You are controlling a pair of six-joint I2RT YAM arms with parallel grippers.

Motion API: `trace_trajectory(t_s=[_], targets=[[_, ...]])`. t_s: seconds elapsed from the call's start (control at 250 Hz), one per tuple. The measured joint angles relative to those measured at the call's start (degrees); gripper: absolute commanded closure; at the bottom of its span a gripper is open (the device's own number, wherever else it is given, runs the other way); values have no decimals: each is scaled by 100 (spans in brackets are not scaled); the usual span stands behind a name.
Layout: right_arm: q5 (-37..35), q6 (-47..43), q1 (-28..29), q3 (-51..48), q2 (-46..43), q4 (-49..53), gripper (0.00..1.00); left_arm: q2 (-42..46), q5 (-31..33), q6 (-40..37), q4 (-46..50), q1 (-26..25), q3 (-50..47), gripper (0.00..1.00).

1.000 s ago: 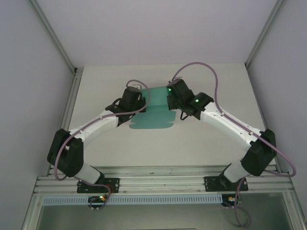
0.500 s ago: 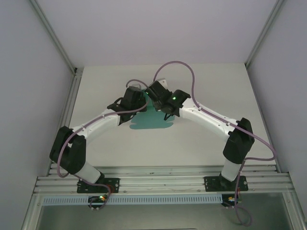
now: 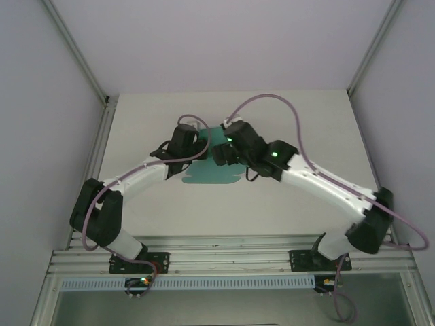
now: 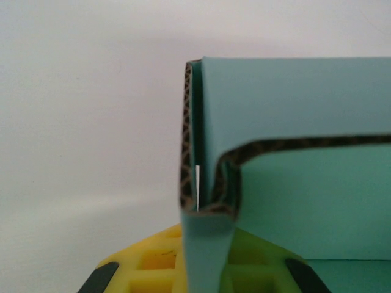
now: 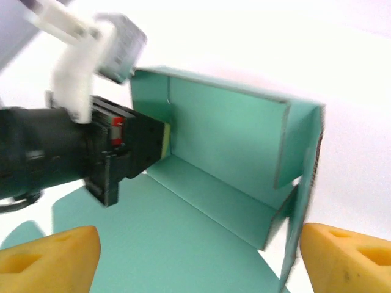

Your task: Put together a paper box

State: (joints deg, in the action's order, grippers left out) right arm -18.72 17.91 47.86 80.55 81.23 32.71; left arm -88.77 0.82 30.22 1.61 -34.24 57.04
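The paper box (image 3: 212, 175) is teal card, partly folded, lying mid-table between the two arms. In the right wrist view the paper box (image 5: 220, 134) has its back wall and both side walls standing and its base flat toward me. My left gripper (image 4: 208, 268) is shut on the doubled-over left side wall (image 4: 201, 183), with yellow fingers (image 4: 143, 265) on either side. That same left gripper (image 5: 122, 152) grips the wall's corner. My right gripper (image 5: 198, 262) is open wide above the base. Its right fingertip (image 5: 348, 259) is just beside the right side wall, and nothing is held.
The white table (image 3: 306, 115) extends around the box, with free room to the right and front. Enclosure walls rise at the left, right and back. An aluminium rail (image 3: 231, 261) with the arm bases runs along the near edge.
My right gripper has opened from shut. Its arm swung left over the box, then drew back slightly toward the right. The left arm has stayed gripping the wall.
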Motion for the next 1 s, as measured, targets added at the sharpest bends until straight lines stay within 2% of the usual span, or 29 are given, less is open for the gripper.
trace_trajectory(t_s=[0.112, 0.188, 0.252, 0.383, 0.479, 0.527, 0.683, 0.743, 0.891, 0.998], targets=[[127, -264, -105, -321, -898, -181, 10, 4, -109, -48, -87, 55, -39, 100], [236, -313, -428, -507, -1412, -223, 10, 39, -160, -105, -114, 59, -39, 100], [385, -267, -984, -715, -1768, -251, 11, 81, -197, -151, -129, 59, -39, 100], [1051, -101, -2636, -1314, -2253, -275, 14, 166, -269, -216, -177, 59, -42, 100], [1792, 0, -3335, -1692, -2260, -348, 26, 199, -321, -273, -210, 59, -42, 100], [2234, -9, -3434, -1843, -2138, -431, 30, 208, -339, -293, -214, 59, -42, 100], [3954, 20, -3432, -2100, -1521, -949, 31, 208, -378, -328, -212, 59, -42, 100], [4441, 20, -3373, -2105, -1311, -1132, 34, 208, -391, -337, -210, 59, -42, 100], [5119, -15, -3154, -2035, -942, -1447, 36, 208, -437, -343, -254, 57, -42, 100], [5294, -26, -2922, -1882, -654, -1602, 34, 208, -503, -345, -286, 57, -42, 100]])
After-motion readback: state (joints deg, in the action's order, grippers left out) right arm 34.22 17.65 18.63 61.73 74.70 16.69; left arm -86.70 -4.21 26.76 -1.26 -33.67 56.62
